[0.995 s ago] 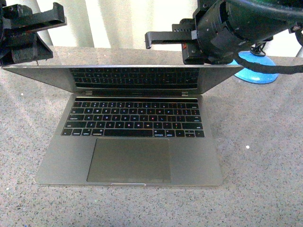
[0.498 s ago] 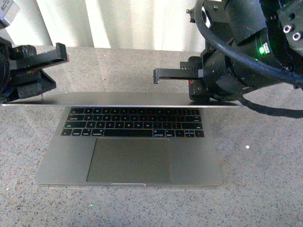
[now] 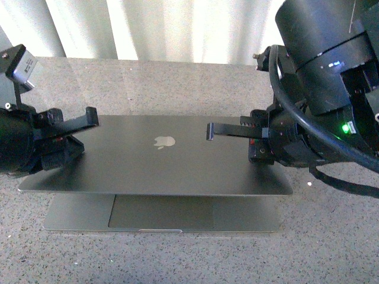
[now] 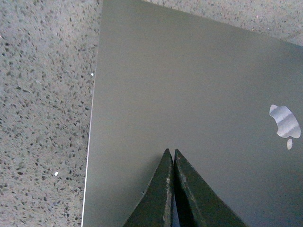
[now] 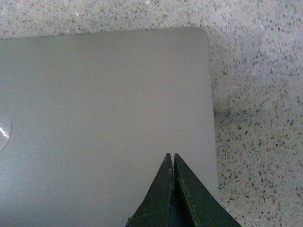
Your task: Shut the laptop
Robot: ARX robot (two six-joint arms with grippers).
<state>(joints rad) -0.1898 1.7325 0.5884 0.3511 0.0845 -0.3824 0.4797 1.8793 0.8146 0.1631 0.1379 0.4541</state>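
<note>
The grey laptop (image 3: pixel 160 160) lies on the speckled stone table with its lid tipped far down, nearly flat. A strip of the base with the trackpad (image 3: pixel 160 214) still shows under the lid's front edge. The apple logo (image 3: pixel 163 142) faces up. My left gripper (image 3: pixel 92 116) is shut, its tip over the lid's left part (image 4: pixel 189 94). My right gripper (image 3: pixel 210 131) is shut too, reaching over the lid's right part (image 5: pixel 94 94) near a rounded corner. The wrist views do not tell whether the fingertips touch the lid. Keyboard and screen are hidden.
Speckled grey stone table (image 3: pixel 331 236) surrounds the laptop on all sides. A pale curtain (image 3: pixel 177 26) hangs behind the table's far edge. My right arm's bulky black body and cable (image 3: pixel 331 89) fill the upper right of the front view.
The lid has swung down from half open to almost flat, covering the keyboard. Both grippers have come down and toward the front with it.
</note>
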